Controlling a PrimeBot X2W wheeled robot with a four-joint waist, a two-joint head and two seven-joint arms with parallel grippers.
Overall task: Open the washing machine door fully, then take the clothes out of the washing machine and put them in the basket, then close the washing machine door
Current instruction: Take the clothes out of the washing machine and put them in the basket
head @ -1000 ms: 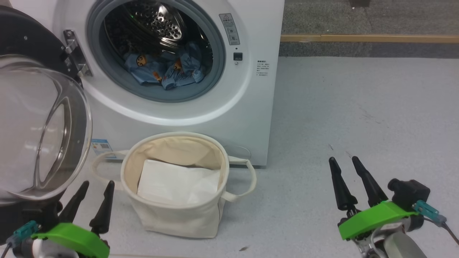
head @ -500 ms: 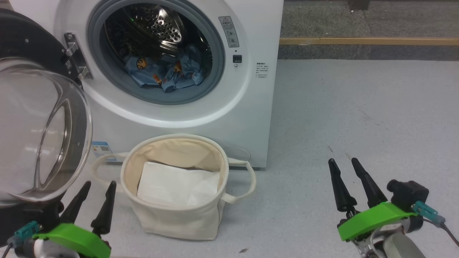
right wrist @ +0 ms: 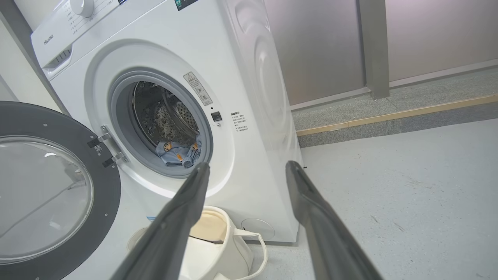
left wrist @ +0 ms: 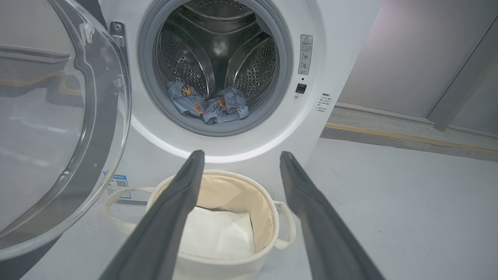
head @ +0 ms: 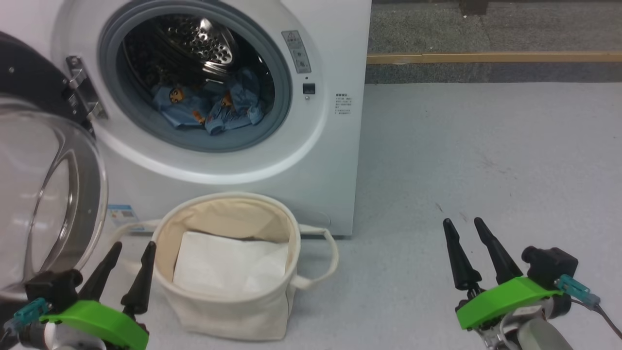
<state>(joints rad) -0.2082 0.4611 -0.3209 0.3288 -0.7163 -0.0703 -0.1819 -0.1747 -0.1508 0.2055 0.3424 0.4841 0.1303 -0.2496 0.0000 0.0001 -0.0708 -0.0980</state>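
Both grippers spread wide, holding nothing. The washing machine door (head: 48, 194) stands swung out just left of L gripper (head: 134, 245), leaving the drum mouth clear for reach-in. The basket (head: 223, 199) sits just right of L gripper, below the opening, prob. for a short drop. The clothes (head: 209, 109) lie at drum bottom, ahead of and above L gripper, well apart; further ahead-left of R gripper (head: 461, 221). Judged: door step done, pick pending

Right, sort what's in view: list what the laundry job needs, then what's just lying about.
Job:
washing machine
washing machine door, open
clothes, in the drum
basket
left gripper and right gripper, both open and empty

Just there:
white folded sheet in the basket
blue label
warning sticker
wooden floor strip
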